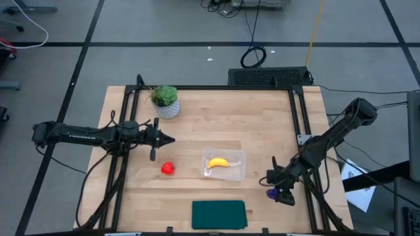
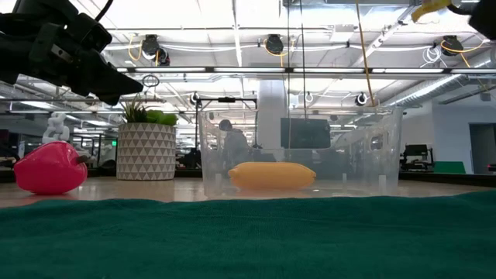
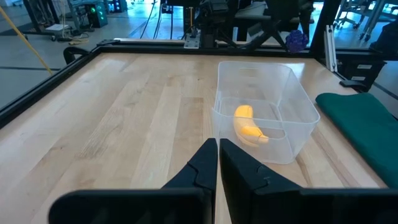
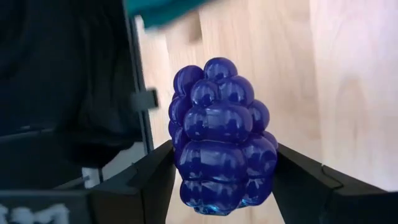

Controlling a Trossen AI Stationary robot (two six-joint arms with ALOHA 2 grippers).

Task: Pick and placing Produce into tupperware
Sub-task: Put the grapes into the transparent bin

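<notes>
Grapes (image 4: 221, 140) clamped in my right gripper (image 1: 281, 195), right of the tupperware (image 1: 224, 164), presumably ready to carry over.

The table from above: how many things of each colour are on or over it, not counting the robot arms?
Yellow: 1, the banana in the clear tub
Red: 1, the round fruit
Purple: 1, the grape bunch held in the right pincer
Green: 2, the potted plant and the mat
Clear: 1, the tub
Total: 6
</notes>
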